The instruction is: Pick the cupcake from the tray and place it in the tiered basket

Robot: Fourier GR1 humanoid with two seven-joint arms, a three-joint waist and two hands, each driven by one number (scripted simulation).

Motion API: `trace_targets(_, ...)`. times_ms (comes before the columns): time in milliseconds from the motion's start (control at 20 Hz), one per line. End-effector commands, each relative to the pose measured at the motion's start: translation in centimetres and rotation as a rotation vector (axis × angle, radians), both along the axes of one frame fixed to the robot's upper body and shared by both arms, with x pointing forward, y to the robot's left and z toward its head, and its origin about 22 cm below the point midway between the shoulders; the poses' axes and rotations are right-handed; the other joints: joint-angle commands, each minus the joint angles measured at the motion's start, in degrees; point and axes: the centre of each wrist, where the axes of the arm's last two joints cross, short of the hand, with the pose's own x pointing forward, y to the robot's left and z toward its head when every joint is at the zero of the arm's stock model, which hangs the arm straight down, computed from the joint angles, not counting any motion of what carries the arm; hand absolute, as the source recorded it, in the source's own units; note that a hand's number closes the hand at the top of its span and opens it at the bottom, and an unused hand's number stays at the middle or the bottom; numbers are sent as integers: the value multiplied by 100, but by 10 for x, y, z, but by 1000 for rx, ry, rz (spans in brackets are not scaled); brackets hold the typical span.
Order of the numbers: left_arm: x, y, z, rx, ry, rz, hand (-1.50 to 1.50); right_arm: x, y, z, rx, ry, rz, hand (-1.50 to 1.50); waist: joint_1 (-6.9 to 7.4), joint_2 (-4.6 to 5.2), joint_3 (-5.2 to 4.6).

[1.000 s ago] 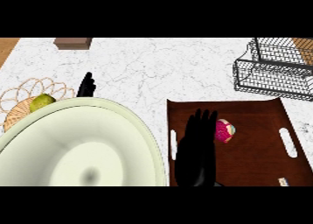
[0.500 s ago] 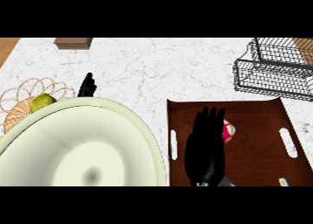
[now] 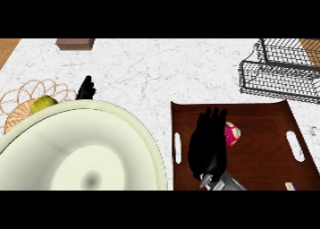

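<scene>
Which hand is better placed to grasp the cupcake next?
Right. The right hand is open over the tray, directly beside the cupcake; the left hand rests far off, beyond the large plate.

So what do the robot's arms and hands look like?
The right robot hand is plain black and slim, with long fingers and a thumb, on a grey forearm. The left robot hand is black too and only partly in view. No cables or markings are visible.
</scene>
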Motion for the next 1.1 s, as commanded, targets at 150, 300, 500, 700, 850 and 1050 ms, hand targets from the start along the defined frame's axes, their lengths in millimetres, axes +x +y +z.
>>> trace_targets(150,15,2,10,-8,3,-8,0,14,-5,-9,15,8,-11,-150,-10,1,0)
trace_targets(300,-18,-17,-10,5,-13,7,0,13,-2,0,-4,4,-7,-150,4,-6,0)
trace_targets(500,-9,-5,-16,-4,-10,8,0,26,-27,-24,-5,4,-36,-150,-3,-1,0)
trace_targets(700,-10,0,1,13,2,-4,0,36,-22,-26,14,2,-24,-150,12,-2,0)
trace_targets(850,-6,7,12,2,-28,4,0,31,-43,-39,30,-16,-22,-150,4,-2,1)
trace_targets(1050,-9,-12,5,0,-6,4,0,4,-29,-47,40,4,-25,-150,-12,-6,0)
